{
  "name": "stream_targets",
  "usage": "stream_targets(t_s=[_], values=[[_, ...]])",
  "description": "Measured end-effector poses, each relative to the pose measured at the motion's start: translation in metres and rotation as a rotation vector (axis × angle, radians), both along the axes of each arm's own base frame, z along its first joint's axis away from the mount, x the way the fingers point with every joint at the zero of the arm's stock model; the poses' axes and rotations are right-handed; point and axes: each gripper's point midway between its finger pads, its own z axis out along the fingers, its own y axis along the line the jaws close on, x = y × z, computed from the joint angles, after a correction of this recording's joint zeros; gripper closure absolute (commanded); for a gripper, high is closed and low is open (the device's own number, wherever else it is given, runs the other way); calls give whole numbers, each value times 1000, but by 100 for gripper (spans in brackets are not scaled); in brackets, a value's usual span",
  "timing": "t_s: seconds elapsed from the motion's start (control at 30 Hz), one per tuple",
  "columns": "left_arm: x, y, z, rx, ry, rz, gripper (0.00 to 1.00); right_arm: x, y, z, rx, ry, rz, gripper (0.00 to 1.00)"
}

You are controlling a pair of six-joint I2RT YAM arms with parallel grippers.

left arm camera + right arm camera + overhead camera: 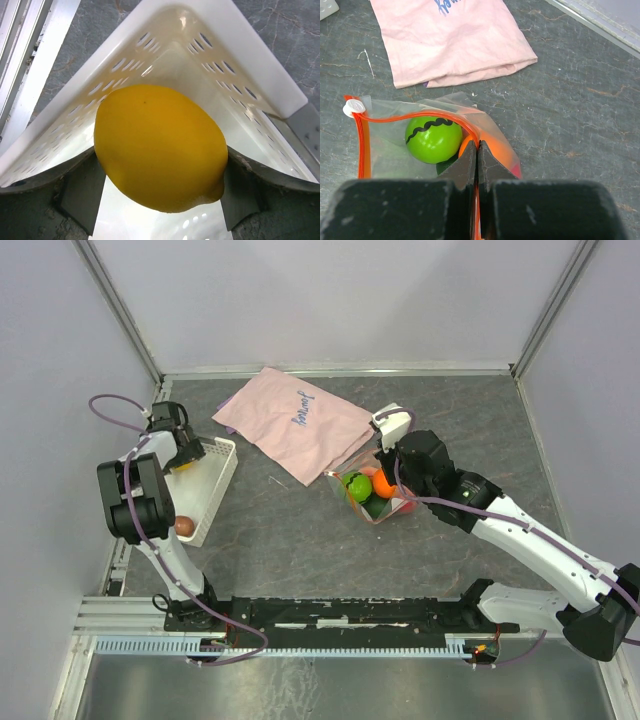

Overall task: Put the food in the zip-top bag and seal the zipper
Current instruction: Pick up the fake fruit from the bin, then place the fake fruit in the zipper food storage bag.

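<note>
My left gripper [184, 455] is shut on a yellow-orange fruit [160, 145], held over the far corner of the white slotted basket [240, 60]. A brown fruit [185, 526] lies at the basket's near end. The clear zip-top bag [372, 502] lies mid-table with its mouth open. It holds a bright green fruit [433, 139], an orange fruit [504, 150] and something red [405, 505]. My right gripper [478, 145] is shut on the red-orange zipper strip [410, 118] at the bag's rim. A white slider [354, 107] sits at the strip's left end.
A pink cloth [295, 420] with blue writing lies behind the bag, its near edge just short of the bag's far side. The basket [222, 475] stands at the left, by the metal frame rail. Grey walls close the table at the back and sides.
</note>
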Motion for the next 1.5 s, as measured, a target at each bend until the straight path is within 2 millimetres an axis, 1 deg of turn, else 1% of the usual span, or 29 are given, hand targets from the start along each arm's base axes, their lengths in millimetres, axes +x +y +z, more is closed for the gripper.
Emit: stream_targets(t_s=[0.07,0.17,0.27,0.33,0.47,0.57,0.6,0.7,0.8,0.87,0.93,1.0,1.07,1.27,1.33,1.4,1.5], values=[[-1,0,3,1,-8,3,26,0,0,0,0,0,0,98],[-3,-1,11,3,-26,8,42,1,0,-1,-1,1,-1,98],[-3,-1,21,7,-47,8,53,1,0,-1,-2,2,0,99],[-3,-1,26,9,-59,7,58,0,1,-1,-1,3,1,98],[-11,-4,32,3,-46,3,59,0,2,-2,2,7,9,98],[-17,-13,41,-5,-37,-14,59,-1,3,-2,5,11,14,98],[-19,-18,47,-7,-42,-25,59,-1,3,-3,5,13,15,98],[-20,-43,72,-23,-96,-90,59,-1,5,-5,6,20,19,98],[-22,-77,103,-48,-181,-179,59,-2,7,-8,4,35,30,98],[-26,-100,122,-74,-238,-240,59,-2,8,-10,-2,43,31,98],[-34,-122,136,-109,-286,-298,59,-2,8,-12,-9,53,29,98],[-44,-139,145,-143,-323,-347,59,-1,9,-13,-17,61,26,98],[-55,-158,150,-181,-351,-401,59,1,9,-14,-24,66,23,98],[-95,-234,162,-328,-438,-644,59,4,7,-13,-52,79,2,98],[-107,-257,167,-376,-462,-719,60,5,6,-11,-58,83,-5,98],[-119,-274,175,-419,-493,-780,60,5,5,-9,-61,85,-12,99],[-132,-291,187,-475,-549,-848,59,4,4,-7,-57,91,-22,98]])
